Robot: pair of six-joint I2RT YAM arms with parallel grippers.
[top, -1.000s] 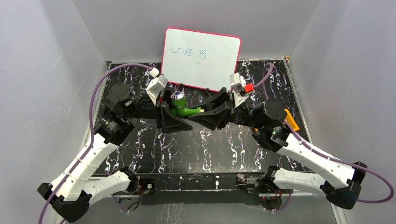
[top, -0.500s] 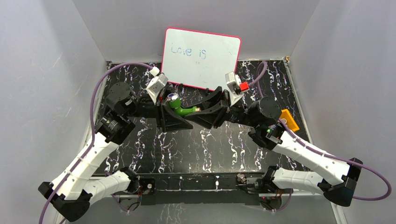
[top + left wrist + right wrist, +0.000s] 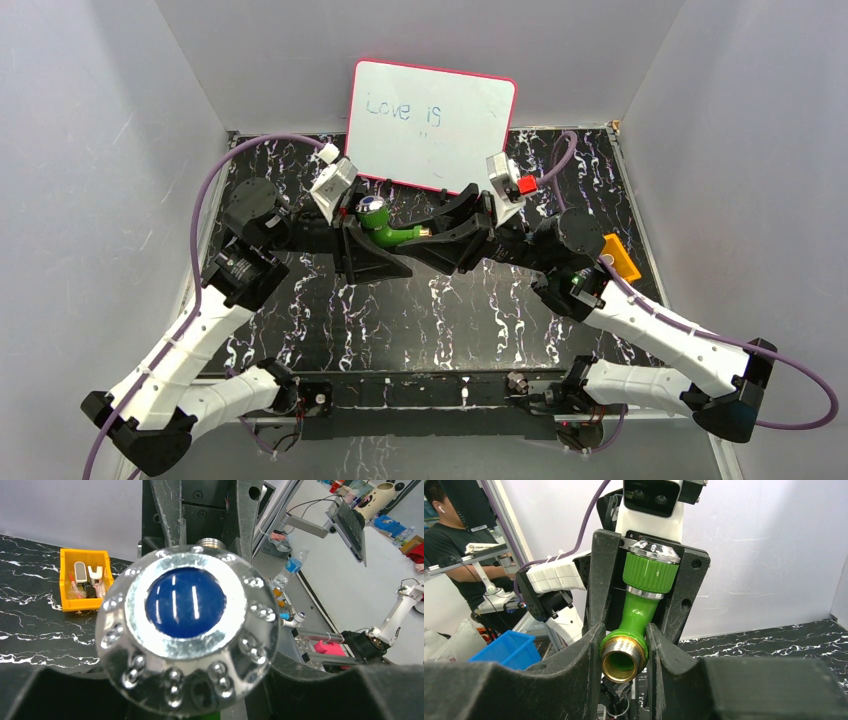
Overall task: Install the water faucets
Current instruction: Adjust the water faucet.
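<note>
Since a second ago the right arm has swung in toward the left, uncovering more of the orange tray (image 3: 621,258), and the faucet (image 3: 390,235) has tipped so that its knob (image 3: 372,208) sits slightly farther left. Past the arm bases, above the far half of the table (image 3: 450,310), the faucet hangs in the air, carried by the right gripper alone. Its long axis runs left to right, with the knob at the left and the metal threaded fitting (image 3: 623,661) at the right. The left gripper (image 3: 362,232) is closing on the green collar under the knob. The right gripper (image 3: 436,236) is closed on the threaded end, fingers touching it on both sides. Neither arm is nearer, since both are at it. Any coming twist would likely turn about that axis. Farthest back stands the whiteboard (image 3: 432,125).
</note>
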